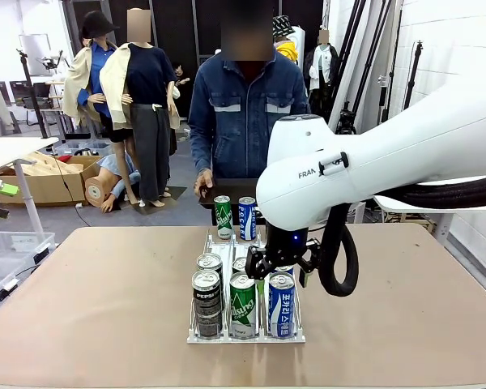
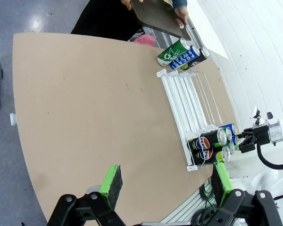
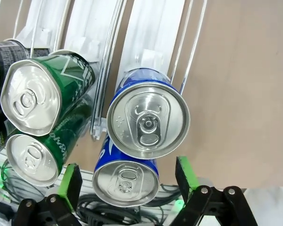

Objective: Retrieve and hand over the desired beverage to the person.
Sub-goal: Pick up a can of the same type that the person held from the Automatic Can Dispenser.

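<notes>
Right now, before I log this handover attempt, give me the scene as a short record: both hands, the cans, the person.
right hand: open, above the near blue cans, gripping nothing
left hand: open, empty, above the table
rack: Pepsi cans, green cans and near blue cans at its near end
beyond rack: far green can, far blue can, both upright
person: holding dark tray
</notes>
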`<state>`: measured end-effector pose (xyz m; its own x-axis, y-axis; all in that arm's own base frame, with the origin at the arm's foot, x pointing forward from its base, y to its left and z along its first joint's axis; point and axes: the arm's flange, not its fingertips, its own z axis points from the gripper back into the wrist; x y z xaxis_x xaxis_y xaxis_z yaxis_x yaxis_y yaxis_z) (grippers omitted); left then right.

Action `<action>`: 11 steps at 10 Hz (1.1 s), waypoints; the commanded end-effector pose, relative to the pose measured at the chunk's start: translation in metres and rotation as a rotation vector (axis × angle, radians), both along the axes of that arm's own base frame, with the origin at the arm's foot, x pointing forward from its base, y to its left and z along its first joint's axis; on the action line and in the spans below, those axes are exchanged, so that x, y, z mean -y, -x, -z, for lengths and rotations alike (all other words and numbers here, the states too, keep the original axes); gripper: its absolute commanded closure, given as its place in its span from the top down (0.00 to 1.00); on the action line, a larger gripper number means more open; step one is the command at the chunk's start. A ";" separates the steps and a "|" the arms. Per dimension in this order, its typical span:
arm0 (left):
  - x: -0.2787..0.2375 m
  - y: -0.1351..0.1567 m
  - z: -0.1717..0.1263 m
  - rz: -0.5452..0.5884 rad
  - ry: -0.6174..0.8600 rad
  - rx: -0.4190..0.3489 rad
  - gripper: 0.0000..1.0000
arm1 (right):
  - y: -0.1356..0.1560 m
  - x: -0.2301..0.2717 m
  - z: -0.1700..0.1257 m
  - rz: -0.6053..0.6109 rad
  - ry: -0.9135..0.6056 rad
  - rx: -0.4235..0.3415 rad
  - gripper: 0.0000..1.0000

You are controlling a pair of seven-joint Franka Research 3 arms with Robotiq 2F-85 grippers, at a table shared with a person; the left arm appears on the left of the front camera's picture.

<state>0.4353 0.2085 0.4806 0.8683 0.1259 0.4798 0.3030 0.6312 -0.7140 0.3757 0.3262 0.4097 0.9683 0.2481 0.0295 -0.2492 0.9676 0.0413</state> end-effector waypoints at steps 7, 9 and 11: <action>-0.001 0.002 -0.001 0.001 0.002 0.005 1.00 | -0.003 -0.006 0.008 0.001 0.030 -0.005 1.00; -0.001 0.002 -0.001 0.001 0.002 0.005 1.00 | -0.005 -0.006 0.010 -0.003 0.031 -0.010 0.92; -0.001 0.002 -0.001 0.001 0.002 0.005 1.00 | -0.006 -0.006 0.011 -0.007 0.035 -0.002 0.75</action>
<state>0.4353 0.2085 0.4806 0.8683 0.1259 0.4798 0.3030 0.6312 -0.7140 0.3765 0.3271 0.3994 0.9677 0.2521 0.0009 -0.2519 0.9671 0.0349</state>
